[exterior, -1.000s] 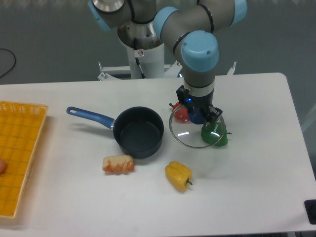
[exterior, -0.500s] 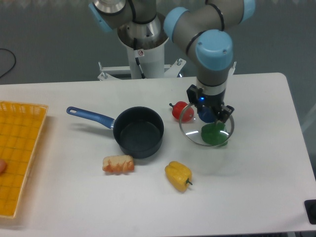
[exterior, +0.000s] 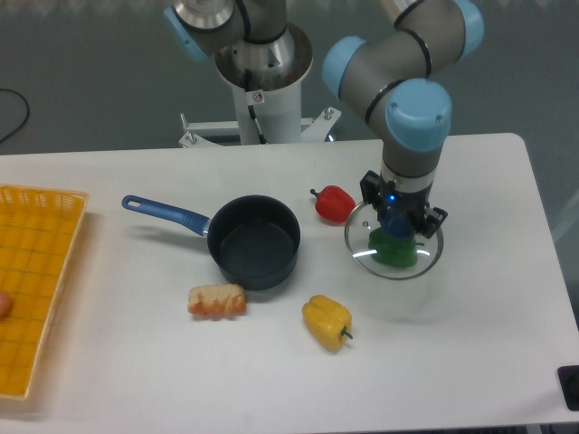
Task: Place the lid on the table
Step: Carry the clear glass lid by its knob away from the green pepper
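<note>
While the gripper [exterior: 399, 220] is clamped on its blue knob, the lid [exterior: 394, 250] hangs level just above the green pepper [exterior: 394, 250], which shows through the glass. The red pepper [exterior: 333, 203] lies just beside the lid, towards the saucepan [exterior: 253, 242]. The yellow pepper [exterior: 327, 322] and a bread roll [exterior: 217, 300] lie nearer the camera than the saucepan on the white desk [exterior: 488, 316]. A yellow tray [exterior: 36, 280] sits far beyond the saucepan's handle side.

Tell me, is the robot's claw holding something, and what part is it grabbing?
Yes. The gripper holds the lid, the round glass one, by the blue knob in its middle. The lid is above a green pepper.
</note>
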Motion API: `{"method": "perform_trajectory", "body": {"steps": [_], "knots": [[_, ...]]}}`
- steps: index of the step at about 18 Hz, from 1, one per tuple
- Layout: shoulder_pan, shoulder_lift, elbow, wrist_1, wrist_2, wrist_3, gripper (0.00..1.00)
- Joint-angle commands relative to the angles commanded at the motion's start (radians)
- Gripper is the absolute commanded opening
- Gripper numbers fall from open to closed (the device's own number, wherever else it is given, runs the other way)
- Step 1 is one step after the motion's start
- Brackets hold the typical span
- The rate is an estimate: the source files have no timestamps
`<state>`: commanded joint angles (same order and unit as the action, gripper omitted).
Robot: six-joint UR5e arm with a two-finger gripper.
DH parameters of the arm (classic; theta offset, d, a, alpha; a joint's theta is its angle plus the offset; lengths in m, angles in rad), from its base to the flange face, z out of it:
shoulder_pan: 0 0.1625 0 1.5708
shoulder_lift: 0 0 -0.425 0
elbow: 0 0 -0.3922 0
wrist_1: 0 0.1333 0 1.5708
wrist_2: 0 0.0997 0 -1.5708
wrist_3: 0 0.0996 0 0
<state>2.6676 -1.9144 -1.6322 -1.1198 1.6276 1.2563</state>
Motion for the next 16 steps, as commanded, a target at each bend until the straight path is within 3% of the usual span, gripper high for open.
{"method": "perform_trajectory", "body": {"steps": [8,14,16], "knots": [[0.008,-0.060,0.084,0.002,0.002,-0.005,0.51],[0.025,-0.109,0.123,0.040,-0.009,-0.008,0.50],[0.025,-0.132,0.126,0.080,-0.009,-0.011,0.50]]}}
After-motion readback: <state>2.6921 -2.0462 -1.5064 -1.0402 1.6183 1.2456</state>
